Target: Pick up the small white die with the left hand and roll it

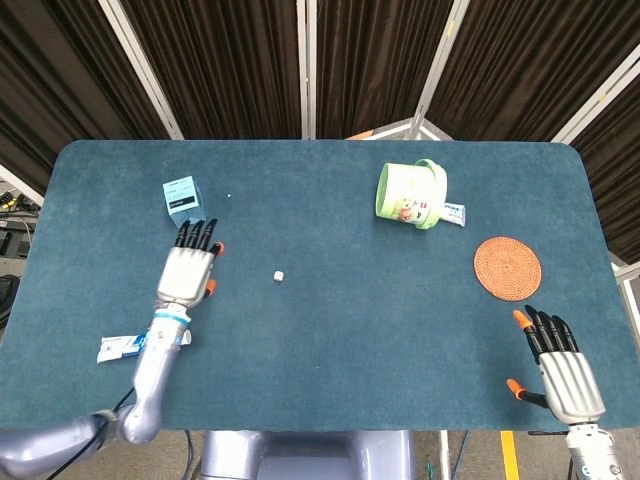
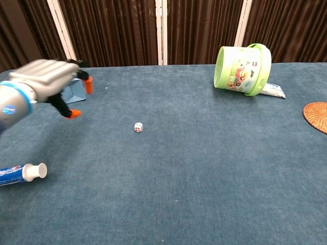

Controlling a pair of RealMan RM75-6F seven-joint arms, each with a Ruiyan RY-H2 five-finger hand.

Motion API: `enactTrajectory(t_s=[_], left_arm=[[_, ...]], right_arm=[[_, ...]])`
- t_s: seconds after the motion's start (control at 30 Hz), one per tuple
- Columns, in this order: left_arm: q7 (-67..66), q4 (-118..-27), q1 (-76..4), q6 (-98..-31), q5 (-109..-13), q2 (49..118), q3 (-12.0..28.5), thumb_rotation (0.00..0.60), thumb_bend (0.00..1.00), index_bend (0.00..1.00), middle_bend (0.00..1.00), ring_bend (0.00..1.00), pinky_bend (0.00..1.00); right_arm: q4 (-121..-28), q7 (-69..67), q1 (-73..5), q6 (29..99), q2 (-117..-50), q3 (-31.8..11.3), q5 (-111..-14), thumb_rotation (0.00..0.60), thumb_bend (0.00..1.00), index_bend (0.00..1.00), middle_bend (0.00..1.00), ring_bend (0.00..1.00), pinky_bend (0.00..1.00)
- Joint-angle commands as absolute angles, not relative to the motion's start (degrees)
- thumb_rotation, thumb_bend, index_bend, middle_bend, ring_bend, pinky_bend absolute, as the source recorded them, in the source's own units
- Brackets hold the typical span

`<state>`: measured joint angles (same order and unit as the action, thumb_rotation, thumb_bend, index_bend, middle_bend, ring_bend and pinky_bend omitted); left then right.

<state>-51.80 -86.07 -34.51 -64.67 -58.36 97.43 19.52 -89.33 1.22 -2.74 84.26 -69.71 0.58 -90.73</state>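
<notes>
The small white die (image 1: 279, 275) (image 2: 138, 127) lies alone on the blue table near its middle. My left hand (image 1: 187, 271) (image 2: 48, 82) hovers above the table to the left of the die, fingers spread and empty, well short of touching it. Far off at the table's front right corner, my right hand (image 1: 563, 373) hovers with fingers apart, holding nothing; the chest view does not show it.
A light blue box (image 1: 184, 201) (image 2: 75, 92) stands just behind my left hand. A toothpaste tube (image 1: 120, 346) (image 2: 20, 173) lies at the front left, partly under my left forearm. A tipped green bucket (image 1: 410, 194) (image 2: 242, 69) and a woven coaster (image 1: 508, 267) (image 2: 317, 115) sit right.
</notes>
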Motion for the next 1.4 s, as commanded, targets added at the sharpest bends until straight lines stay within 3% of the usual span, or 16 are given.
enactTrajectory(t_s=[0.03, 0.4, 1.4], left_arm=[[-54.16, -81.48, -39.23, -61.72, -53.86, 101.97, 21.16, 0.6, 0.3, 0.38, 0.0, 0.0, 0.0], [-56.87, -70.89, -48.07, -59.61, -47.17, 110.13, 22.01, 0.6, 0.3, 0.42, 0.0, 0.0, 0.0], [-56.35, -61.41, -55.44, -56.54, -41.87, 115.68, 19.9, 0.6, 0.4, 0.43, 0.0, 0.0, 0.0]], right_arm=[[-89.33, 0.74, -2.78, 83.99, -69.46, 0.58, -90.43, 0.6, 0.07, 0.0, 0.0, 0.0, 0.0], [-89.56, -0.85, -2.67, 84.14, -68.63, 0.34, -89.89, 0.6, 0.07, 0.0, 0.0, 0.0, 0.0], [-89.81, -2.07, -2.94, 83.84, -68.05, 0.24, -89.77, 0.6, 0.07, 0.0, 0.0, 0.0, 0.0]])
